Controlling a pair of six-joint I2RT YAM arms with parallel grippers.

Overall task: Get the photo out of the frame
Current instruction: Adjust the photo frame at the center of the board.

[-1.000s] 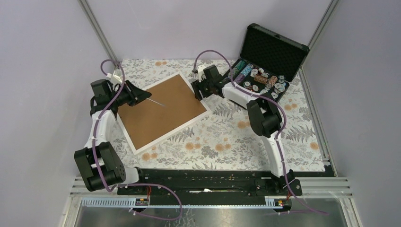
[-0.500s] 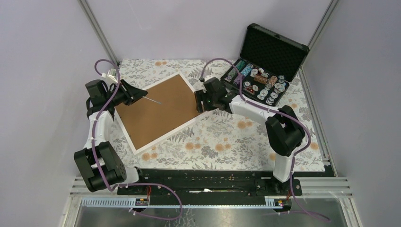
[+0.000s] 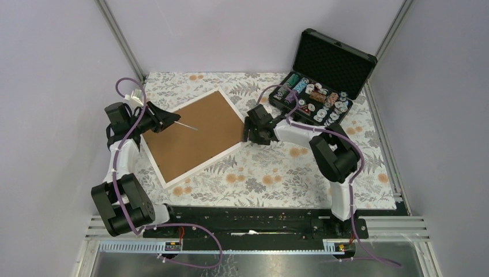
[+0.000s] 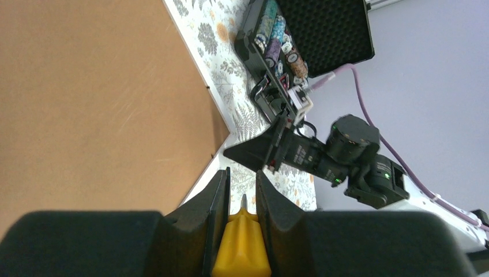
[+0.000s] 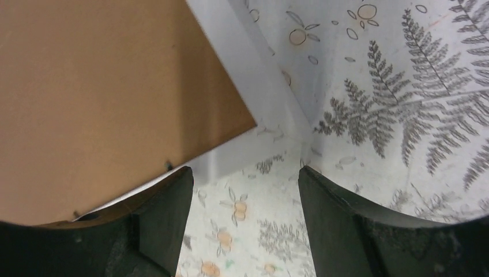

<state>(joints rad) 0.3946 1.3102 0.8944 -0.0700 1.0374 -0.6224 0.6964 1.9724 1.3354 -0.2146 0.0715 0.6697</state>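
Frame (image 3: 196,144) lies back-up on the counter (image 3: 277,167), left of centre and turned so its corners point away and toward you. You see brown board inside a narrow white border. The photo is hidden under that board; no view shows it.

In the right wrist view, the frame's (image 5: 104,98) right corner sits in the gap between the fingers (image 5: 331,219). Two small dark tabs (image 5: 168,166) show on the board's edge near that corner.

Right tool (image 3: 249,131) is at this corner, low over it, jaws spread wide. It grips nothing. You cannot tell whether a finger touches the border or only stands just beside it.

Left tool (image 3: 173,119) reaches in from the frame's left edge. Its jaws are closed down on a yellow-handled probe (image 4: 241,248). From above, the probe's thin metal shaft (image 3: 187,125) points out over the brown board toward the middle. The tip hangs well above the board. In the left wrist view, the left tool (image 4: 241,173) looks across the board (image 4: 86,104) toward the right arm.

Far right of the counter: an open black case (image 3: 334,55), lid up, with rows of poker chips (image 3: 314,99) in its tray. It stands well apart from the frame, beyond the right arm. The counter wears a cloth with a fern and flower print (image 5: 403,115).
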